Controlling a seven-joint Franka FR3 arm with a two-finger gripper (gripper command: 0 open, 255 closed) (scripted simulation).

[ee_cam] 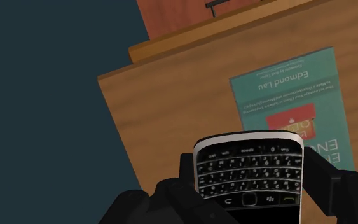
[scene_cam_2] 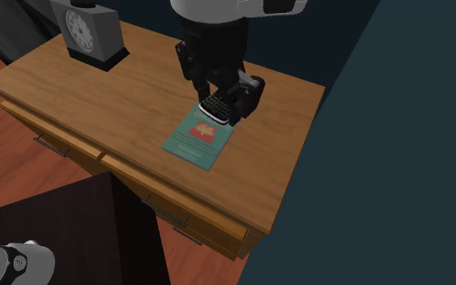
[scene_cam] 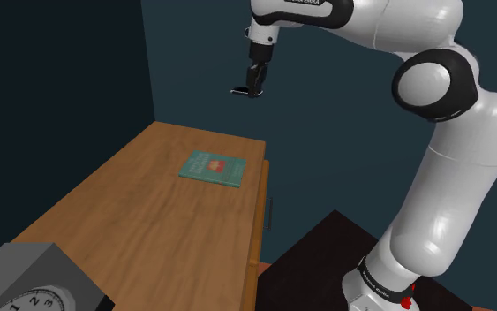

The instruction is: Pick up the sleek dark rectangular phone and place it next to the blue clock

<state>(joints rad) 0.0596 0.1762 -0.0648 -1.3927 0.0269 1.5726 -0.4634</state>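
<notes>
The phone [ee_cam: 250, 172] is a black keypad handset with a silver rim, screen end hidden in the hand. My gripper [ee_cam: 257, 183] is shut on the phone, one finger on each long side. In the shoulder view the gripper [scene_cam: 252, 87] holds the phone [scene_cam: 242, 91] high in the air over the desk's far end. In the second exterior view the phone [scene_cam_2: 215, 108] hangs over the teal book's upper edge. The clock [scene_cam: 26, 287] is a grey box with a white dial on a dark base. It stands upright at the desk's other end [scene_cam_2: 84, 28], far from the gripper.
A teal book [scene_cam: 214, 167] lies flat on the wooden desk [scene_cam: 131, 216], below the gripper. The desk [scene_cam_2: 137, 89] has front drawers with metal handles [scene_cam_2: 52, 146]. Dark walls close in behind the desk. My dark stand [scene_cam: 326, 256] sits beside the desk's drawer side.
</notes>
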